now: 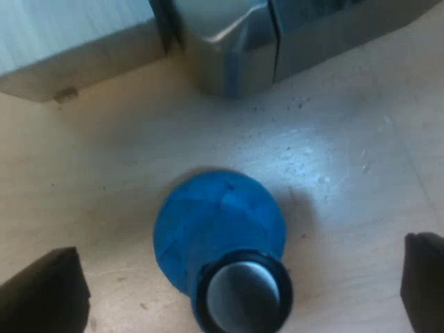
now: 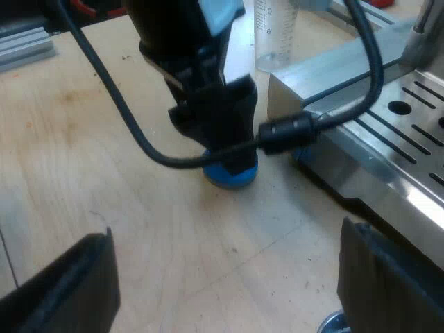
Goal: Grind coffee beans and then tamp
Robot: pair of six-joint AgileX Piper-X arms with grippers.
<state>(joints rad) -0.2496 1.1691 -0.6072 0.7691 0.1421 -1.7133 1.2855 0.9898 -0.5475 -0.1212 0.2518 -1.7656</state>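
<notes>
L end effector [image 1: 232, 284] wide over blue tamper [image 1: 218, 232]; R end effector [image 2: 229, 277] wide; machine [image 2: 388, 139], measuring glass [image 2: 274, 35] near.

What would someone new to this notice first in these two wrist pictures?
The blue tamper stands out most, on the pale wooden table under the left hand, whose fingers are spread wide to either side of it. Next is the espresso machine, its metal corner close by the tamper, with a measuring glass beyond that corner. The right hand is open too, over the table by the machine.
</notes>
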